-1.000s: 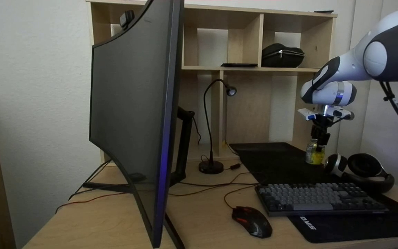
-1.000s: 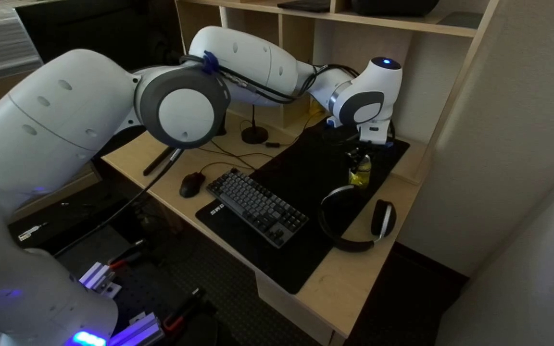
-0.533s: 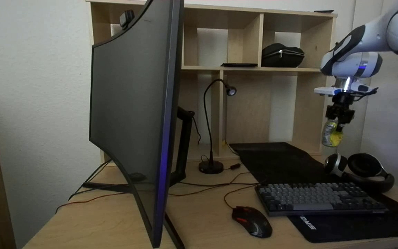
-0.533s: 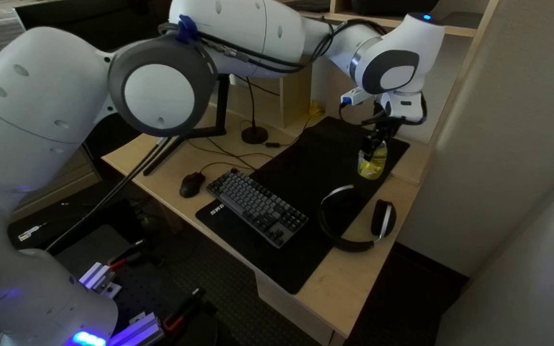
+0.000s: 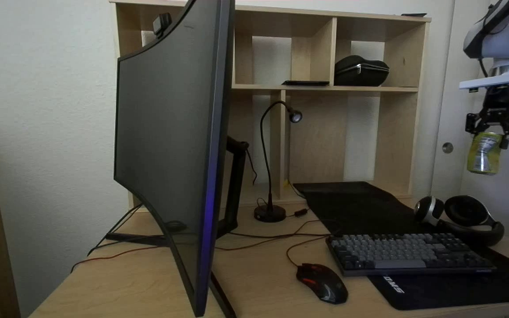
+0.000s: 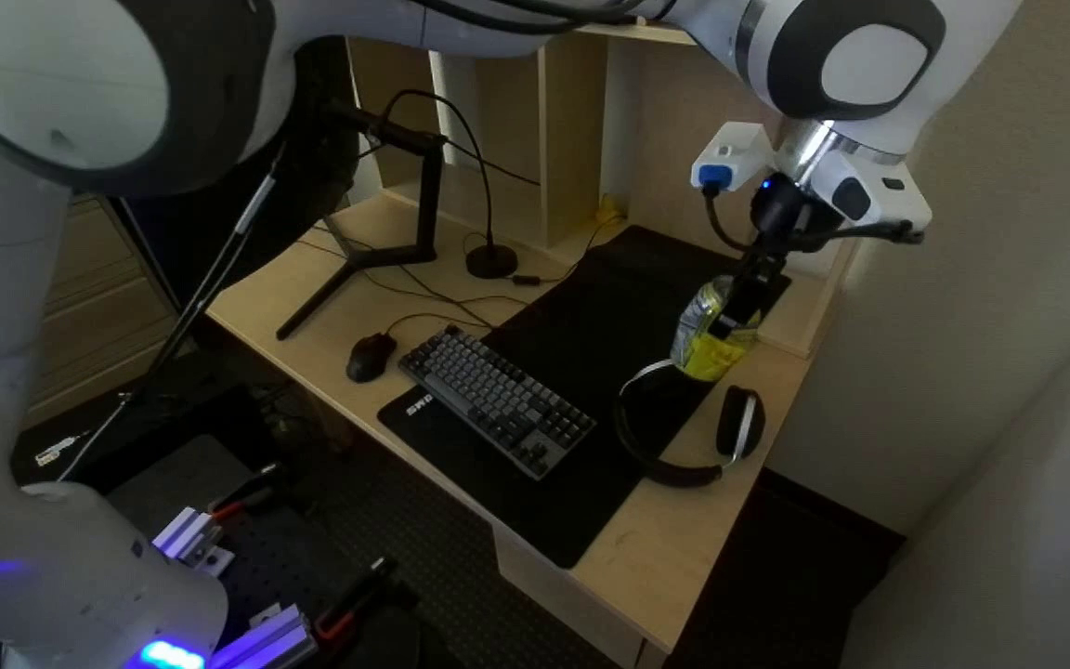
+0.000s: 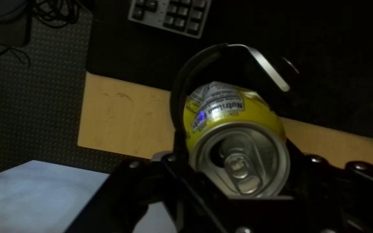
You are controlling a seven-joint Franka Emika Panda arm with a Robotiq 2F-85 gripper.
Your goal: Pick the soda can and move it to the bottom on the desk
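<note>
You now have the soda can (image 5: 484, 154) well up from its low spot over the desk mat (image 5: 351, 207), swung across until it hangs above the headphones (image 5: 466, 211) in an exterior view, and leaning more. You also have the gripper (image 5: 488, 140) turned, its broad side showing there.

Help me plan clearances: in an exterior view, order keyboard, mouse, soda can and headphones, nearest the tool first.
1. Soda can: held in the tool.
2. Headphones: below the tool, slightly left.
3. Keyboard: lower left of the headphones.
4. Mouse: farthest, left of the keyboard.
</note>
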